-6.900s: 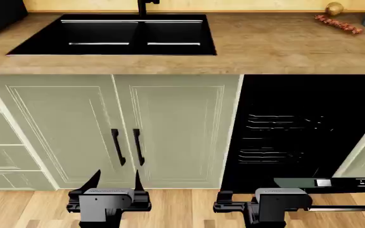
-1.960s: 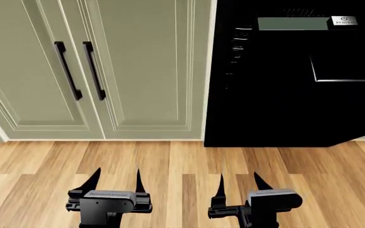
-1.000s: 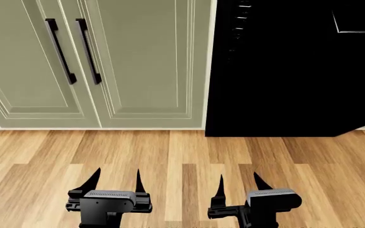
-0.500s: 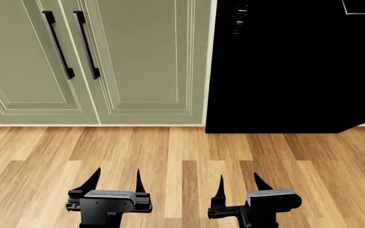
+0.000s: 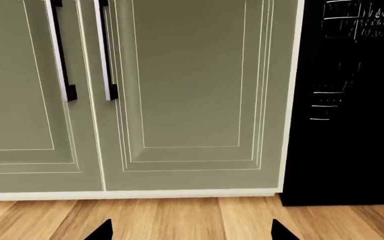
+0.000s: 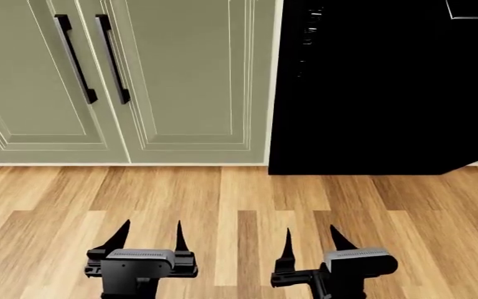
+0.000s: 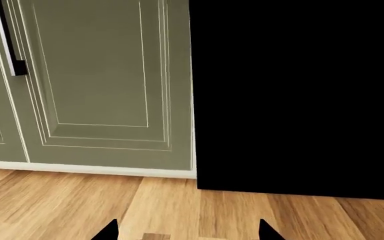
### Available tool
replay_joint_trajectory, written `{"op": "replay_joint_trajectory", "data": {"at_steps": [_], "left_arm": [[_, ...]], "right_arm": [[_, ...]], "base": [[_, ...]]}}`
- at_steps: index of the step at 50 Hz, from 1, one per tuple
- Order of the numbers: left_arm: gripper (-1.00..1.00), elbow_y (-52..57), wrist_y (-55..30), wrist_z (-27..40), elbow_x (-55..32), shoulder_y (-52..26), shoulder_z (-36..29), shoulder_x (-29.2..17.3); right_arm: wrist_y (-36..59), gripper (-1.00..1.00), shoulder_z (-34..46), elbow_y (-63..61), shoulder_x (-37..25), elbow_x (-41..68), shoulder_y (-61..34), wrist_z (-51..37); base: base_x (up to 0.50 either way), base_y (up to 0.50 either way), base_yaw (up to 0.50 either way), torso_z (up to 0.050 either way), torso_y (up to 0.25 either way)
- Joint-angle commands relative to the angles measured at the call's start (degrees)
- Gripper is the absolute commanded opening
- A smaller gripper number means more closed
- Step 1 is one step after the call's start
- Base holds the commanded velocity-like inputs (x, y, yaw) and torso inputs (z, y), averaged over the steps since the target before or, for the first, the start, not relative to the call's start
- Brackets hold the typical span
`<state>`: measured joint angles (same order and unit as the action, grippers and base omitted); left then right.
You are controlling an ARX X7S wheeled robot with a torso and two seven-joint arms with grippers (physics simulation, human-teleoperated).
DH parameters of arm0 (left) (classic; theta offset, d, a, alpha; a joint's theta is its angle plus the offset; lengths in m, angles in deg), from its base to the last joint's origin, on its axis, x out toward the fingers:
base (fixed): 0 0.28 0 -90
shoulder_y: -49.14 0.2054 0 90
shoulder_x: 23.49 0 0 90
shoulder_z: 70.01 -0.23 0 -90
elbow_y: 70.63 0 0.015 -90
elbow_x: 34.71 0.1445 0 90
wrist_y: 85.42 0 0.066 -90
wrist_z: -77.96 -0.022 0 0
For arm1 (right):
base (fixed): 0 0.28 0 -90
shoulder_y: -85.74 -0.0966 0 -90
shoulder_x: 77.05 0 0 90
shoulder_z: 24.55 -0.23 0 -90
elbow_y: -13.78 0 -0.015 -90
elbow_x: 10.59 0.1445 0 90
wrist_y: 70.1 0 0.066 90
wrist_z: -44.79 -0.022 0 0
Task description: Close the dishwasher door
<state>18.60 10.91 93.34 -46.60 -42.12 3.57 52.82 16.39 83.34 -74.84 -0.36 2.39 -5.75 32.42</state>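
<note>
The dishwasher door [image 6: 388, 93] is the big glossy black panel at the head view's upper right, beside the pale green cabinets. Its lower edge sits just above the wooden floor, and faint white rack lines [image 6: 310, 31] show along its left side. A thin silver line [image 6: 472, 17] shows at its top right. It also fills the right wrist view as the black panel [image 7: 299, 95] and edges the left wrist view [image 5: 352, 125]. My left gripper [image 6: 149, 233] [image 5: 190, 231] and right gripper [image 6: 310, 237] [image 7: 186, 231] hover open and empty over the floor, well short of the door.
Two pale green panelled cabinet doors [image 6: 181, 81] with black bar handles [image 6: 112, 59] stand left of the dishwasher. Wooden plank floor [image 6: 239, 199] runs between the cabinets and my grippers.
Since the earliest frame the view has dropped from the countertop and sink to the cabinet base and floor. Over the last second the cabinets stayed almost still in view. Both grippers stay open.
</note>
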Motion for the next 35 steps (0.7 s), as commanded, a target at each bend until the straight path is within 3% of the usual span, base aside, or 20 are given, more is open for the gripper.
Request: {"op": "replay_joint_trajectory", "data": {"at_steps": [1,16,35], "left_arm": [[1.0,0.1,0.2,0.4,-1.0,-0.1,0.2,0.1],[1.0,-0.2,0.7,0.9,-1.1,-0.2,0.0,-0.1],[1.0,-0.2,1.2,1.3,-1.2,-0.1,-0.5,-0.4]], "right_arm": [[-1.1,1.0,0.2,-0.3,-0.2,2.1,0.2,1.4],[-0.5,1.0,0.9,-0.3,-0.6,1.6,-0.1,0.7],[-0.9,1.0,1.5,0.2,-0.9,1.7,-0.2,0.5]], "base": [[0.0,-0.5,0.0,0.0,0.0],[0.0,-0.44,0.0,0.0,0.0],[0.0,-0.19,0.0,0.0,0.0]]}}
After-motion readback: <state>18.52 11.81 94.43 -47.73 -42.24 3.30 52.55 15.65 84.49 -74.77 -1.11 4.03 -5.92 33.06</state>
